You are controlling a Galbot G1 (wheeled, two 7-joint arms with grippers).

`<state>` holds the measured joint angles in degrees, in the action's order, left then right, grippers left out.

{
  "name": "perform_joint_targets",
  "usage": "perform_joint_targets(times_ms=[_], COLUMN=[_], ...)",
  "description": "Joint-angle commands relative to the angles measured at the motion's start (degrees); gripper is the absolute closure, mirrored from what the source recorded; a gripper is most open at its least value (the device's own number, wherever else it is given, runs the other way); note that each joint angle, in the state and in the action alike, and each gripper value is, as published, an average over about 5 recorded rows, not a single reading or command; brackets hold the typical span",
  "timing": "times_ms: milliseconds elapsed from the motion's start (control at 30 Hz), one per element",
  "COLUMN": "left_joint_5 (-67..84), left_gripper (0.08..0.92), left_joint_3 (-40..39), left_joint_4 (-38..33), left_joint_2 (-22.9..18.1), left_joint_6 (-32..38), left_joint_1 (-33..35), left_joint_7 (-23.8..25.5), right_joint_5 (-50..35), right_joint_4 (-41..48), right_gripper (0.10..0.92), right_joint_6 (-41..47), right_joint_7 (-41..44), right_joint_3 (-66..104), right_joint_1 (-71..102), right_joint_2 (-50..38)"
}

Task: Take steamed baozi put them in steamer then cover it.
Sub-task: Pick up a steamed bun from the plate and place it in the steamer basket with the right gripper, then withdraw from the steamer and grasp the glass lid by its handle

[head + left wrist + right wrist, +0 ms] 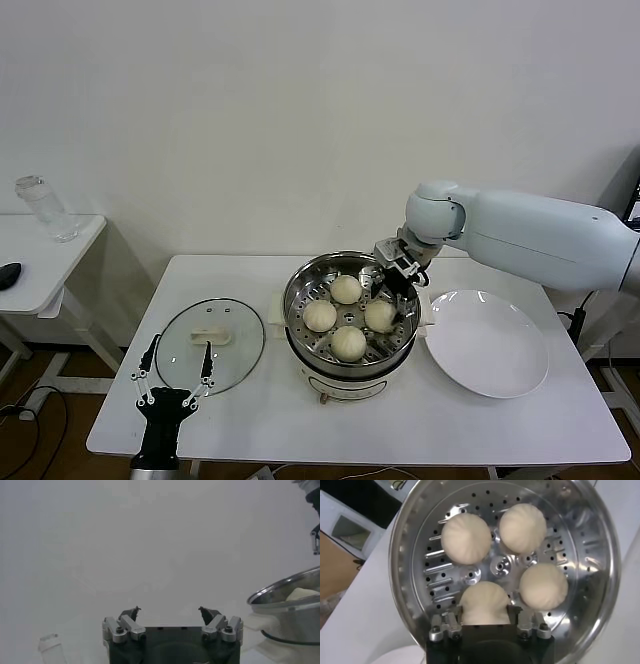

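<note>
The steamer point(293, 300) stands mid-table on its white cooker base point(345, 384). Several steamed baozi lie on its perforated floor point(432, 572): one at the back point(346, 289), one left point(320, 316), one front point(348, 343), one right point(380, 316). My right gripper point(393, 304) reaches in over the right rim. In the right wrist view its jaws point(485, 614) stand open on either side of the nearest baozi point(484, 596), which rests on the floor. The cover point(236, 346), clear glass with a cream handle, lies flat to the left. My left gripper point(180, 352) hangs open at its near edge, empty point(169, 610).
A white plate point(487, 345) lies right of the steamer. A low side table at far left carries a glass jar point(45, 208) and a dark object point(8, 273). The steamer's rim point(285, 594) shows in the left wrist view.
</note>
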<state>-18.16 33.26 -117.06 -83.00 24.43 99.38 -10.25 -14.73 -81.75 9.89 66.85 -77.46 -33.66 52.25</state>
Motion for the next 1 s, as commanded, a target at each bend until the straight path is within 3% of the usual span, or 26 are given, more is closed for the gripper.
perform_joint_targets(times_ms=[33,233,333,433,600,700,1000], left_joint_5=[-0.2,-0.9,-2.4,-5.6,-10.6,-12.5,-14.4], left_gripper=[0.177,0.177,0.177,0.177,0.177,0.177,0.177], left_joint_3=[0.0,0.1,0.3,0.4,0.5,0.8,2.7], left_joint_4=[0.0,-0.3,-0.4,-1.1,-2.4,-3.4,-4.0], left_joint_2=[-0.1,-0.1,0.3,0.6,1.1,1.6,3.3], left_joint_6=[-0.1,-0.3,-1.1,-3.4,-5.9,-6.3,-6.3], left_joint_1=[0.0,0.0,0.0,-0.1,-0.8,-1.2,-3.0], left_joint_7=[0.0,-0.2,-1.4,-4.1,-7.3,-7.6,-7.3], right_joint_5=[1.7,-1.0,-7.4,-11.8,-11.4,-9.9,-7.6], right_joint_4=[-0.8,-4.1,-5.7,-7.0,-7.0,-6.0,-4.2], right_gripper=[0.226,0.203,0.203,0.203,0.203,0.203,0.203], right_joint_6=[-0.4,-2.0,-5.3,-11.6,-21.4,-25.6,-31.7], right_joint_7=[0.7,-1.2,-9.4,-27.8,-62.4,-72.9,-81.1], right_joint_3=[1.2,9.8,15.8,20.5,31.9,42.4,75.8], right_joint_1=[0.4,2.7,5.3,9.9,24.5,35.6,66.7], right_joint_2=[-0.9,-4.8,-8.2,-11.4,-12.9,-11.4,-3.1])
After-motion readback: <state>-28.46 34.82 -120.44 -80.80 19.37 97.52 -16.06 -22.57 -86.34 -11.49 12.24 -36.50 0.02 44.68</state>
